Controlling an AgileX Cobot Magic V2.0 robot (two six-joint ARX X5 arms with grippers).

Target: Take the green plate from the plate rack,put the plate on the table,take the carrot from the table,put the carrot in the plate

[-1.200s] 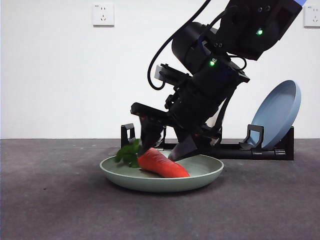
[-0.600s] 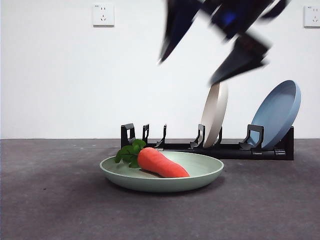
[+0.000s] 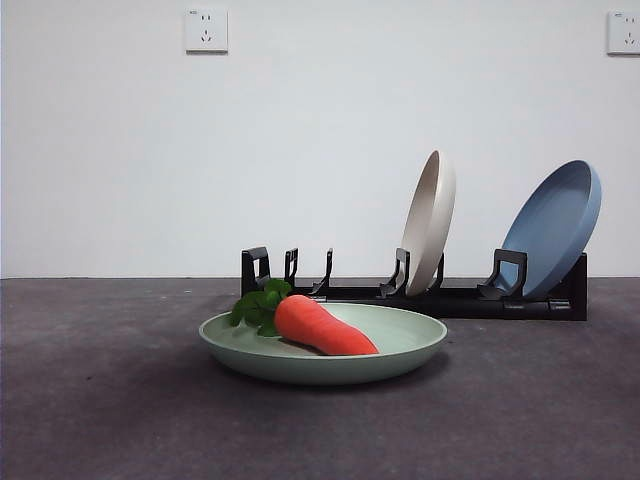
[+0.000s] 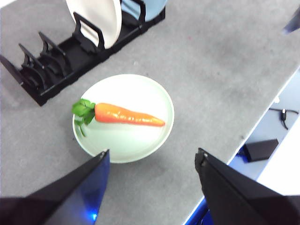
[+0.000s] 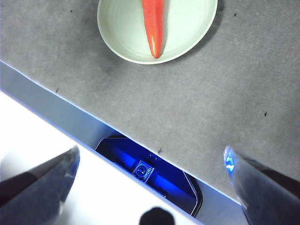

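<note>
The green plate lies flat on the table in front of the plate rack. The carrot lies in the plate, leaves to the left. The left wrist view shows the plate with the carrot from high above, and my left gripper is open and empty. The right wrist view shows the plate and the carrot's tip. My right gripper is open, empty, above the table's edge. No gripper shows in the front view.
A cream plate and a blue plate stand in the rack's right slots; its left slots hold nothing. The cream plate also shows in the left wrist view. The table's edge runs close to the green plate.
The arm that stood over the carrot in the plate has risen out of the front view. The carrot and the plate have stayed in place.
</note>
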